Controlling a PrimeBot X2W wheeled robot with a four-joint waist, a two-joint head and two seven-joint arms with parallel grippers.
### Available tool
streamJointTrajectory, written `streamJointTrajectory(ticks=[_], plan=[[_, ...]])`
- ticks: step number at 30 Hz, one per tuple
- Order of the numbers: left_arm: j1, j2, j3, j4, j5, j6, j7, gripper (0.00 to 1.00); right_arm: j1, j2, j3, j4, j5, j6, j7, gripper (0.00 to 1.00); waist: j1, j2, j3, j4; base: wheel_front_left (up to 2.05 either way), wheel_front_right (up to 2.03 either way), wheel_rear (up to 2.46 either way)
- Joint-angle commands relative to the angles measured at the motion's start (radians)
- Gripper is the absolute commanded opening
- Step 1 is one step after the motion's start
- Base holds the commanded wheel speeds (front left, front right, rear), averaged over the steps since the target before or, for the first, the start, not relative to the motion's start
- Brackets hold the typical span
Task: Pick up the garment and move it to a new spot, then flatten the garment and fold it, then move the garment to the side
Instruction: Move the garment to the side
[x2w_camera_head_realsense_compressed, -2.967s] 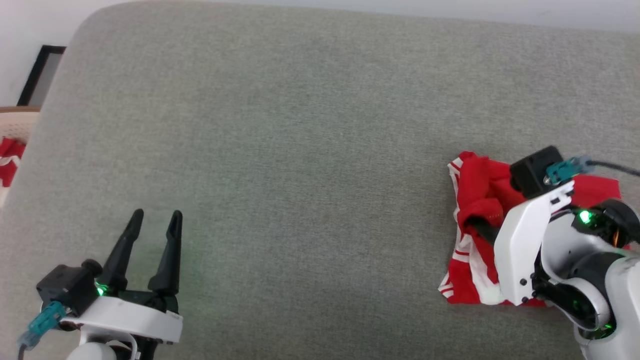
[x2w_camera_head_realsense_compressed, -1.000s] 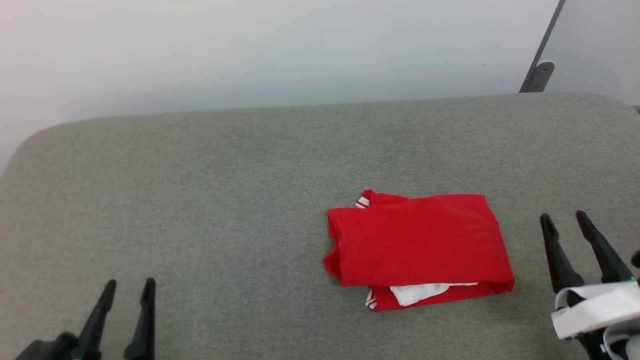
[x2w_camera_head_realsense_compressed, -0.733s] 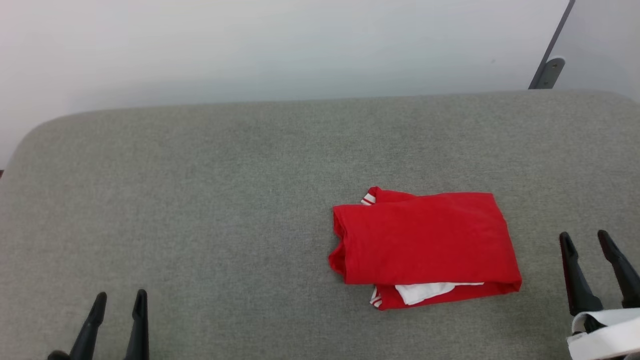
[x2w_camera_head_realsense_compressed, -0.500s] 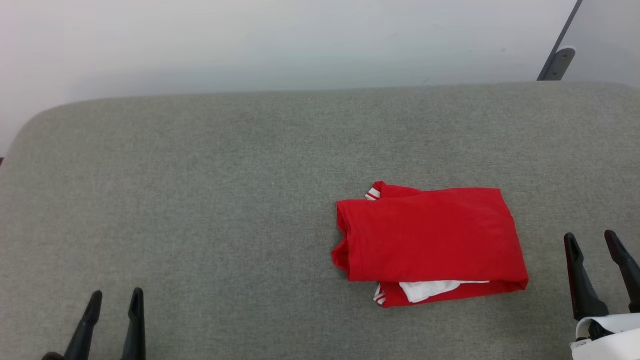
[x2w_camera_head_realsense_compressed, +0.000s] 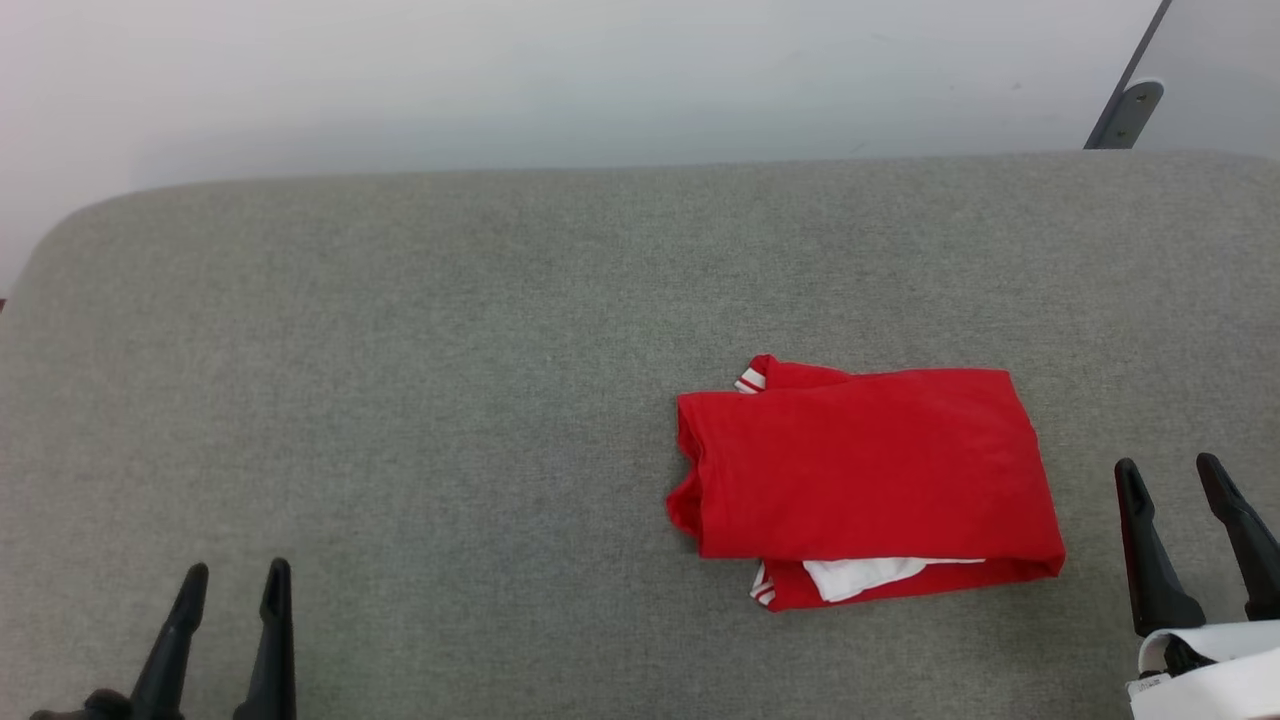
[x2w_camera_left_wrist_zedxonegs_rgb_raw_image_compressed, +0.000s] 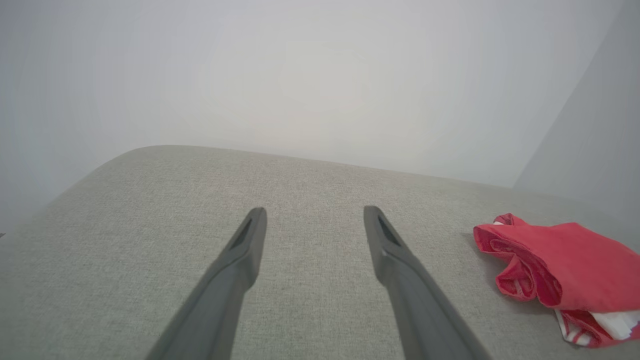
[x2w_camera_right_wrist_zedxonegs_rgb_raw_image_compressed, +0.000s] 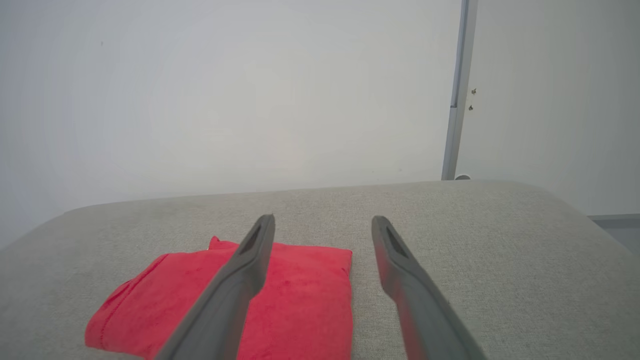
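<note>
left gripper (x2w_camera_head_realsense_compressed: 238, 568): the head view's bottom edge cuts it off below the fingers.
right gripper (x2w_camera_head_realsense_compressed: 1167, 463): its base runs off the bottom right corner.
shirt (x2w_camera_head_realsense_compressed: 870, 470): inner layers hidden under the top red fold.
shirt, left wrist view: cut off by the right edge.
shirt, right wrist view: cut off at the bottom, partly behind the right gripper.

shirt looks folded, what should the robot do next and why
Probably bring the right gripper across to the shirt and close on its nearest edge, ready to move it aside. The shirt lies folded on the cushion, both grippers are open and clear of it, and the right one is far nearer than the left gripper.
</note>
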Motion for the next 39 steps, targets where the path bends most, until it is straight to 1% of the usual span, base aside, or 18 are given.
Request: streamJointTrajectory(ticks=[1, 4, 8, 10, 11, 13, 16, 17, 19, 21, 24, 27, 30, 31, 32, 34, 35, 39], plan=[[-0.015, 0.002, -0.003, -0.003, -0.009, 0.002, 0.000, 1.00, -0.010, 0.003, 0.001, -0.005, -0.001, -0.002, 0.008, 1.00, 0.0000, 0.0000, 0.007, 0.003, 0.00, 0.00, 0.00], [-0.028, 0.007, -0.012, -0.005, -0.015, 0.002, 0.000, 1.00, -0.041, -0.010, 0.012, -0.004, 0.002, -0.002, 0.048, 1.00, 0.0000, 0.0000, 0.026, 0.011, 0.00, 0.00, 0.00], [-0.060, 0.009, -0.017, -0.008, -0.028, 0.002, 0.000, 1.00, -0.113, -0.052, 0.049, 0.015, -0.011, -0.002, 0.182, 1.00, 0.0000, 0.0000, 0.067, 0.021, 0.00, 0.00, 0.00], [-0.080, 0.012, -0.024, -0.009, -0.036, 0.002, 0.001, 1.00, -0.160, -0.086, 0.068, 0.025, -0.014, -0.002, 0.276, 1.00, 0.0000, 0.0000, 0.097, 0.027, 0.00, 0.00, 0.00], [-0.091, 0.016, -0.028, -0.010, -0.038, 0.002, 0.000, 1.00, -0.182, -0.096, 0.073, 0.035, -0.005, -0.002, 0.335, 1.00, 0.0000, 0.0000, 0.111, 0.029, 0.00, 0.00, 0.00], [-0.118, 0.023, -0.037, -0.011, -0.045, 0.002, 0.000, 1.00, -0.227, -0.139, 0.103, 0.037, 0.003, -0.002, 0.461, 1.00, 0.0000, 0.0000, 0.143, 0.036, 0.00, 0.00, 0.00], [-0.153, 0.032, -0.056, -0.004, -0.054, 0.002, 0.001, 1.00, -0.280, -0.171, 0.102, 0.052, 0.036, -0.002, 0.671, 1.00, 0.0000, 0.0000, 0.182, 0.048, 0.00, 0.00, 0.00], [-0.165, 0.034, -0.061, -0.003, -0.056, 0.002, 0.001, 1.00, -0.295, -0.174, 0.088, 0.055, 0.054, -0.002, 0.743, 1.00, 0.0000, 0.0000, 0.195, 0.052, 0.00, 0.00, 0.00], [-0.190, 0.038, -0.071, -0.002, -0.065, 0.002, 0.001, 1.00, -0.331, -0.177, 0.056, 0.047, 0.063, -0.002, 0.875, 1.00, 0.0000, 0.0000, 0.225, 0.060, 0.00, 0.00, 0.00], [-0.211, 0.042, -0.080, 0.001, -0.075, 0.002, 0.001, 1.00, -0.356, -0.163, 0.020, 0.040, 0.053, -0.002, 0.991, 1.00, 0.0000, 0.0000, 0.253, 0.068, 0.00, 0.00, 0.00], [-0.245, 0.050, -0.094, 0.002, -0.079, 0.002, 0.000, 1.00, -0.384, -0.134, -0.007, 0.020, 0.028, -0.002, 1.118, 1.00, 0.0000, 0.0000, 0.292, 0.081, 0.00, 0.00, 0.00], [-0.275, 0.059, -0.108, 0.006, -0.084, 0.002, 0.001, 1.00, -0.385, -0.102, -0.013, 0.008, -0.005, -0.002, 1.200, 1.00, 0.0000, 0.0000, 0.320, 0.091, 0.00, 0.00, 0.00], [-0.303, 0.068, -0.120, 0.009, -0.084, 0.002, 0.001, 1.00, -0.368, -0.065, -0.006, 0.004, -0.023, -0.002, 1.226, 1.00, 0.0000, 0.0000, 0.340, 0.094, 0.00, 0.00, 0.00], [-0.312, 0.071, -0.121, 0.009, -0.084, 0.002, 0.000, 1.00, -0.364, -0.056, -0.003, 0.005, -0.025, -0.002, 1.220, 0.79, 0.0000, 0.0000, 0.345, 0.093, 0.00, 0.00, 0.00], [-0.318, 0.075, -0.120, 0.007, -0.081, 0.002, 0.000, 1.00, -0.363, -0.044, 0.002, 0.004, -0.030, -0.002, 1.210, 0.46, 0.0000, 0.0000, 0.351, 0.089, 0.00, 0.00, 0.00], [-0.328, 0.082, -0.117, 0.003, -0.077, 0.002, 0.001, 1.00, -0.367, -0.019, 0.001, 0.005, -0.032, -0.002, 1.181, 0.07, 0.0000, 0.0000, 0.358, 0.079, 0.00, 0.00, 0.00], [-0.332, 0.087, -0.118, -0.001, -0.074, 0.002, 0.001, 1.00, -0.372, -0.012, 0.003, 0.005, -0.034, -0.002, 1.162, 0.00, 0.0000, 0.0000, 0.361, 0.071, 0.00, 0.00, 0.00], [-0.349, 0.108, -0.120, -0.039, -0.057, 0.002, 0.000, 1.00, -0.380, -0.012, -0.009, 0.002, -0.040, -0.002, 1.096, 0.00, 0.0000, 0.0000, 0.371, 0.031, 0.00, 0.00, 0.00]])
